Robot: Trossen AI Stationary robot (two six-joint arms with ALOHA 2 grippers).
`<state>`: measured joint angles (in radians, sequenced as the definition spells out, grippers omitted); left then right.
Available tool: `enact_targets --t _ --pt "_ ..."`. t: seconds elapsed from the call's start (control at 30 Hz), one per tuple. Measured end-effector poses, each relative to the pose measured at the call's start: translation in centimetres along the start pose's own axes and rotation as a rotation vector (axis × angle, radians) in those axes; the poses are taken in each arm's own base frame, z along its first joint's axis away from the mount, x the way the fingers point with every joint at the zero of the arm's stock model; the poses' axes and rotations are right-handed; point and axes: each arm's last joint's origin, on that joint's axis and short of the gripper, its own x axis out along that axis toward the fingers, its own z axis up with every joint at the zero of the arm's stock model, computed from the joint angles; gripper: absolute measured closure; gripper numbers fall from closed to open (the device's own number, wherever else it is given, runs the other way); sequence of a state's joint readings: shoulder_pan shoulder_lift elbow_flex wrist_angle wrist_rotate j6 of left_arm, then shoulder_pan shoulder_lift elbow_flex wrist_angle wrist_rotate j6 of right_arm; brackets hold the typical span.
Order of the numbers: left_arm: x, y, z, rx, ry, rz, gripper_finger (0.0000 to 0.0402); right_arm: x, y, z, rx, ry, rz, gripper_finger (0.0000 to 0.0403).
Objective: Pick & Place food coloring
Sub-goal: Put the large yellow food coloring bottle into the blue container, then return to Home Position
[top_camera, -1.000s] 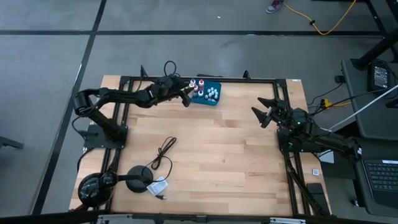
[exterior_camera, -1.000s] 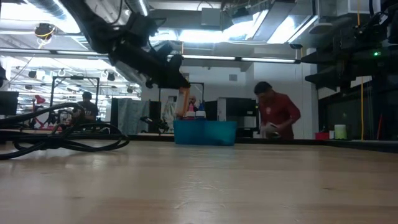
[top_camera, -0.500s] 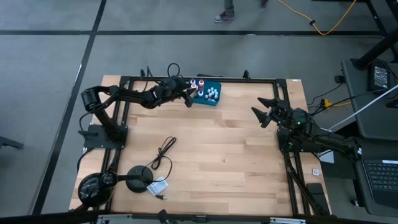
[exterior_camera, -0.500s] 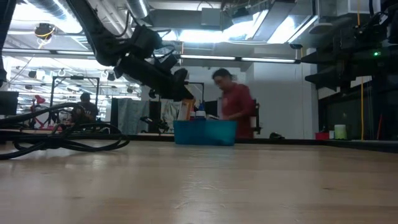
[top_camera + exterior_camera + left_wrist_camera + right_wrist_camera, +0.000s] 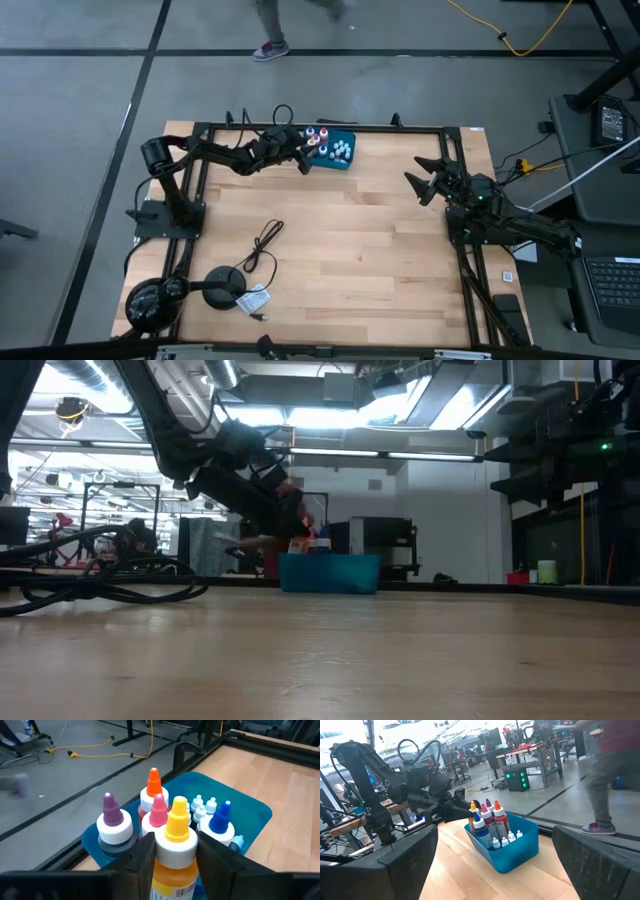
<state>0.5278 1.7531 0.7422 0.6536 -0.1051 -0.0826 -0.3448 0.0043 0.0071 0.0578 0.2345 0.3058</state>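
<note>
My left gripper point(image 5: 176, 865) is shut on a yellow-capped orange food coloring bottle point(image 5: 175, 852) at the near-left corner of the teal tray point(image 5: 338, 152), by the table's far edge. Standing in the tray are purple-capped point(image 5: 112, 817), orange-capped point(image 5: 153, 785), pink-capped point(image 5: 158, 812) and blue-capped point(image 5: 222, 817) bottles and several tiny white ones point(image 5: 202, 807). The low view shows the held bottle point(image 5: 297, 546) just above the tray's rim point(image 5: 330, 573); its bottom is hidden. My right gripper point(image 5: 425, 181) waits open near the table's right edge. My left gripper pinches the bottle's upper body point(image 5: 172, 870), just below the white collar, between its two fingers point(image 5: 142, 857). The fingers come slanting down from the table's left. The bottle stands upright in the hold. I cannot tell whether its bottom touches the tray.
A thin black cable point(image 5: 262, 245) and a round black device point(image 5: 225, 285) lie on the near-left part of the table. Black frame rails point(image 5: 400, 127) run along the table's edges. A person point(image 5: 610, 780) walks on the floor beyond the far edge.
My left gripper has come down with the orange bottle toward the tray's near-left corner, and the arm's elbow has moved right, toward the tray. It has stayed shut on the bottle. A person has walked past behind the table.
</note>
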Motion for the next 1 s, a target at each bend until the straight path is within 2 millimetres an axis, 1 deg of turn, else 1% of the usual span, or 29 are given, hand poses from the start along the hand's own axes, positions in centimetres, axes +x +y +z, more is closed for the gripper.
enact_targets --t 0.2,0.4,0.53,0.77,0.87,1.0 --pt "-0.1 -0.1 0.1 -0.012 -0.005 -0.006 0.0224 0.0 0.0 0.0 0.0 0.0 0.0 0.0011" --pt "-0.1 -0.1 0.2 -0.055 -0.004 -0.01 0.019 0.0 0.0 0.0 0.0 0.0 0.0 0.0011" --pt "-0.7 -0.4 1.0 -0.059 -0.028 -0.023 0.0171 0.0 0.0 0.0 0.0 0.0 0.0 0.0011" --pt "-3.2 -0.5 3.8 -0.003 -0.076 -0.011 0.0129 0.0 0.0 0.0 0.0 0.0 0.0 0.0011" --pt "-4.9 -0.7 5.1 0.006 -0.083 -0.017 0.0104 0.0 0.0 0.0 0.0 0.0 0.0 0.0011" --pt "-7.5 -0.9 6.3 0.014 -0.054 -0.04 0.0066 0.0 0.0 0.0 0.0 0.0 0.0 0.0011"
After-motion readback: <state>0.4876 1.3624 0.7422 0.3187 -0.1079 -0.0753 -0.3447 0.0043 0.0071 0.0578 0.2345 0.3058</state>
